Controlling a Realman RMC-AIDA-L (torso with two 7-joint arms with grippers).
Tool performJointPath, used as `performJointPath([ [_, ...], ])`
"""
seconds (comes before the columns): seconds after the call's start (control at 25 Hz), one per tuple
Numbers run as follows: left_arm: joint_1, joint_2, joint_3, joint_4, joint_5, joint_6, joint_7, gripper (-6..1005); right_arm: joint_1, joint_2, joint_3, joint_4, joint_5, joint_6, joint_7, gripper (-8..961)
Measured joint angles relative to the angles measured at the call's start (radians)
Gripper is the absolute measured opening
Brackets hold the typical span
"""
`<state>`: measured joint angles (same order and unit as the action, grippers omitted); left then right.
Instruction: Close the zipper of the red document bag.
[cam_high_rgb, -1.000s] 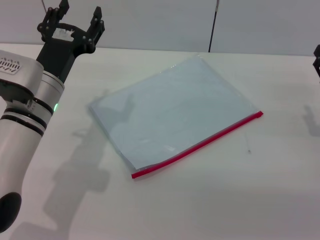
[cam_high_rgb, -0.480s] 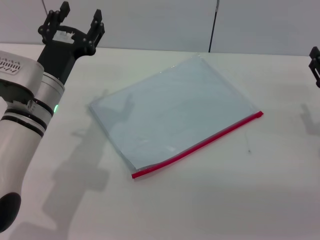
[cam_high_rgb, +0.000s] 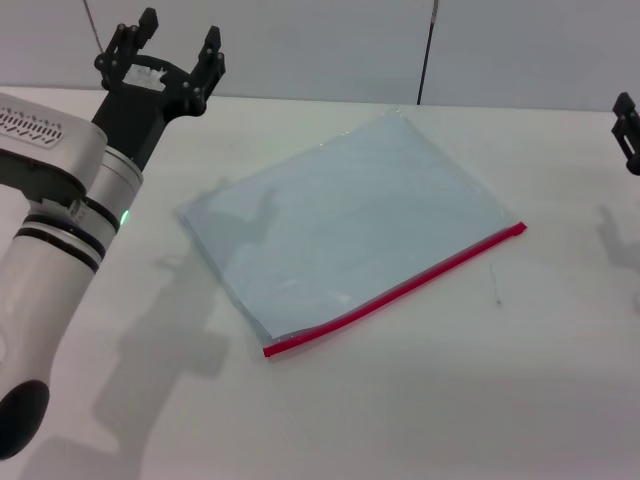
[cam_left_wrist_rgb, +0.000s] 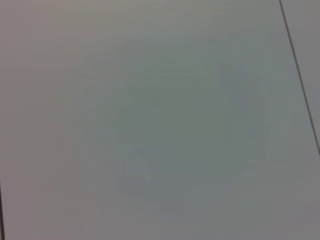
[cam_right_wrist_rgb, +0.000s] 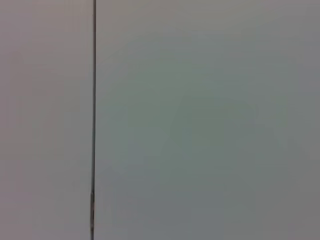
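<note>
The red document bag (cam_high_rgb: 345, 222) lies flat mid-frame, its zipper (cam_high_rgb: 395, 291) along the lower edge. The left gripper (cam_high_rgb: 172, 62) hovers upper left, fingers spread; the right gripper (cam_high_rgb: 628, 128) shows at the right edge, its state unclear.

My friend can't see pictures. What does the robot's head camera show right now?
A flat, see-through document bag lies on a white table, its red zipper running along the edge nearest the robot. The left gripper hangs open above the table's far left, touching nothing. Only a bit of the right gripper peeks in at the right edge.
</note>
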<state>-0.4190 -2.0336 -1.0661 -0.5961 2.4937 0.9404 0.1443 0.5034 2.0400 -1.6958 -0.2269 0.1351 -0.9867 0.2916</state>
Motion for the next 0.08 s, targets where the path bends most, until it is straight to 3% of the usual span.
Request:
performJointPath([
  [0.08,-0.002,0.0,0.0,0.003,0.0,0.0,0.0,727,0.005,0.0,0.0,0.0,0.0,0.013,0.001,546],
])
